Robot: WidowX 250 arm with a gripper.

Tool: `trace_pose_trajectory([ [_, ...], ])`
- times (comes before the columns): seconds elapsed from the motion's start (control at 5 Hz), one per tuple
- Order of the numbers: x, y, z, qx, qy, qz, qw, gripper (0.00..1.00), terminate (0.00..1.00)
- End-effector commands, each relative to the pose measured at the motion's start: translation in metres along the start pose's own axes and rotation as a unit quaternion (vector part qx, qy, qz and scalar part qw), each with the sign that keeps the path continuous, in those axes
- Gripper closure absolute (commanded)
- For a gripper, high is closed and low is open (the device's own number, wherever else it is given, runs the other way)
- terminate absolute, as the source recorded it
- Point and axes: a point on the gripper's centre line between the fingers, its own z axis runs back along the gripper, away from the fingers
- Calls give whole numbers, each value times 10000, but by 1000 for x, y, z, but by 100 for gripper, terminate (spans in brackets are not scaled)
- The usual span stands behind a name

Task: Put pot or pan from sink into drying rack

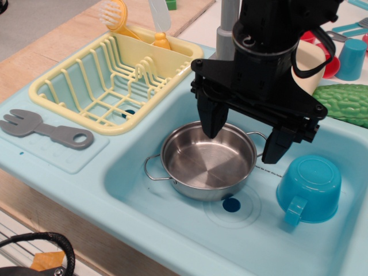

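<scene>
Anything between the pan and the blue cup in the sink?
Only bare sink floor and the drain hole lie between pan and cup, per the observation image.

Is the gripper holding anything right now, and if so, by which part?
Nothing is held. The gripper hangs open over the pan in the sink, jaws spread above its far rim.

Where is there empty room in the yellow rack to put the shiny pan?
The drying rack has its wide slatted section bare, from the front-left rim back to the divider wall. The narrow back compartment is crowded with a yellow brush and another utensil. In the sink, the pan and turquoise cup fill the middle; bare floor remains along the front edge.
</scene>
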Motion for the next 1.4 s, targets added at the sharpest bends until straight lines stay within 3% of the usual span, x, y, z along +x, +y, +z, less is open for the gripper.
trace_pose_trajectory([
  [0.0,0,0,0,0,0,0,10000,0,0],
  [0.2,-1,-3,-28,-135,18,93,9999,0,0],
  [0.8,-1,-1,-61,-279,127,96,9995,0,0],
  [1.0,0,1,-72,-368,120,131,9992,100,0],
  [1.2,-4,2,-74,-389,72,165,9991,100,0],
])
